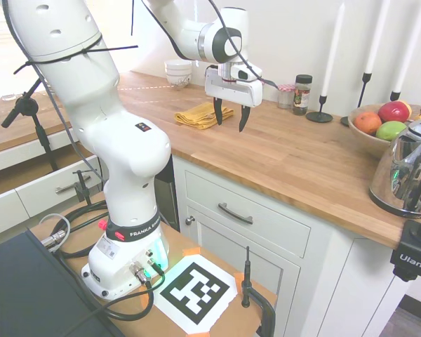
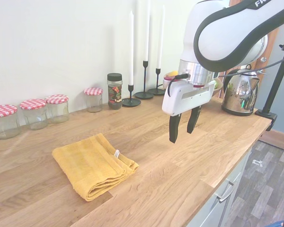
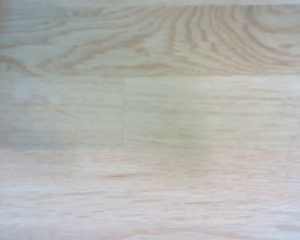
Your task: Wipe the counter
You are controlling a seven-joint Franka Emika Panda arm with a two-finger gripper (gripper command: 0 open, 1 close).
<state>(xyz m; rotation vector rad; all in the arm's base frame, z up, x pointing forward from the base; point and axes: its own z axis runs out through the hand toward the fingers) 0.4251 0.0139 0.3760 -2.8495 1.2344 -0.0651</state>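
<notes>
Butcher-block counter [image 2: 180, 179] ran along a white wall atop white cabinets [image 1: 266, 232]; empty gripper [image 2: 182, 125], fingers parted, hung above it; folded yellow cloth [image 2: 93, 164] at its 9 o'clock.

Bare counter [image 2: 180, 165] lies open under the hand [image 2: 183, 126]; folded yellow cloth [image 2: 92, 165] lies near, jars [image 2: 33, 113] line the wall.

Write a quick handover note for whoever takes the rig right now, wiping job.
Gripper: open, empty, hanging above bare counter, not touching it.
Cloth: yellow, folded, lying on the counter beside the gripper, apart from it.
Done: nothing that shows; the cloth is not yet picked up.
Left: grasp the cloth, then wipe the counter.
</notes>
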